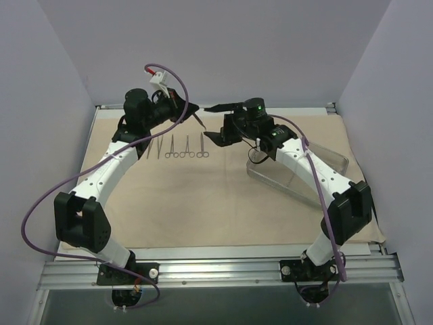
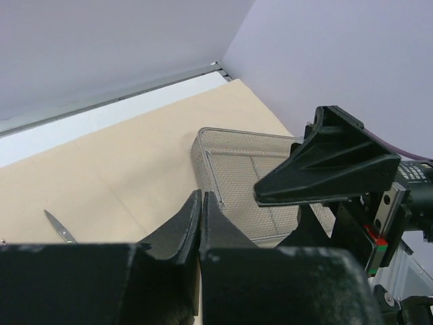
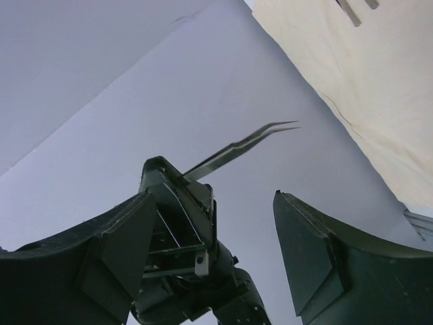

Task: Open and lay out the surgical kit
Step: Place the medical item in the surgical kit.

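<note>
So the beige cloth wrap (image 1: 203, 203) is spread flat over pretty much the whole tabletop. The metal tray (image 1: 333, 160) is sat on it toward the right edge, partly hidden under the right arm, and its walls look mesh-patterned in the left wrist view. Five slim metal instruments (image 1: 177, 147) are lined up side by side on the cloth toward the far-left part of the tabletop, ring handles pointed at the near edge where they can be made out, with small gaps left between them. The sixth piece, the curved-tip tweezers (image 3: 238, 146), is pinched in the left gripper (image 1: 194, 110). Its jaws are pressed together on the handle end, and the tips are left sticking out free. It's held up off the cloth near the far edge, just past the row. The right gripper (image 1: 211, 124) is faced right at it, jaws spread wide apart with nothing caught between them. It's close to the tweezers, but no contact can be seen.
</note>
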Robot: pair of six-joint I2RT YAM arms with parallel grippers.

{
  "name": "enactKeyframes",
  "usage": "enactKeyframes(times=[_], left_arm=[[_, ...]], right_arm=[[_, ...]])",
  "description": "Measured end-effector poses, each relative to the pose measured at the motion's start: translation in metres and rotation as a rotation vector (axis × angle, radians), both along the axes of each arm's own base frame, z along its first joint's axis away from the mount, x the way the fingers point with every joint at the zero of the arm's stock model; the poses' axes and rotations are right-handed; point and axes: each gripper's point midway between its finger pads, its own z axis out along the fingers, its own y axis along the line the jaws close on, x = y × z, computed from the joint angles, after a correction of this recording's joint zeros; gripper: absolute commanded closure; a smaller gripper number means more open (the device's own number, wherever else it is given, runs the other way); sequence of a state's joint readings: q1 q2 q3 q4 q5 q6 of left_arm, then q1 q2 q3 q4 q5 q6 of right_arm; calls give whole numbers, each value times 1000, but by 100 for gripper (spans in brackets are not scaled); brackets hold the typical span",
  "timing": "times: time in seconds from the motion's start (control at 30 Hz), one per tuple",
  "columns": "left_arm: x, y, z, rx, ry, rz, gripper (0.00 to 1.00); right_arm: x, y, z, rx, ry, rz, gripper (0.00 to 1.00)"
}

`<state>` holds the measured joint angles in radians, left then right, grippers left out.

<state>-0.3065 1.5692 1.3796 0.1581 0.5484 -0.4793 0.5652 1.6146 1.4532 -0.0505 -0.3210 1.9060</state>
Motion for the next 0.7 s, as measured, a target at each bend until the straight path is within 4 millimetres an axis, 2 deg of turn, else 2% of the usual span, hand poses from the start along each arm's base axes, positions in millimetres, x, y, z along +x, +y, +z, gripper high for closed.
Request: enactKeyframes(times=[0.13,0.3,0.4,0.43,0.5,0.53,0.6,0.63,0.7], left_arm=[[-2,-5,8,27,-39,-13,98],[-1,-5,22,39,-85,-4,98],[-3,-8,25,44,-93,-13,98],[-4,-9,23,51,-92,-16,98],[-5,-11,20,62,-86,-18,98],[-5,-11,19,67,-87,-19,98],[-6,-11,17,74,-84,-21,96],[-6,-11,17,77,-85,-22,87],[-7,-12,17,84,-96,-20,76]], right_arm=[[11,9,7,39,-4,-30,33],[17,21,4,63,-14,-36,39],[20,26,-2,64,-9,-39,55],[23,27,-3,68,-12,-47,65],[27,26,-1,76,-22,-62,75],[29,25,0,80,-25,-71,86],[39,20,9,110,-51,-115,96],[42,18,13,115,-67,-123,100],[42,18,14,116,-73,-120,100]])
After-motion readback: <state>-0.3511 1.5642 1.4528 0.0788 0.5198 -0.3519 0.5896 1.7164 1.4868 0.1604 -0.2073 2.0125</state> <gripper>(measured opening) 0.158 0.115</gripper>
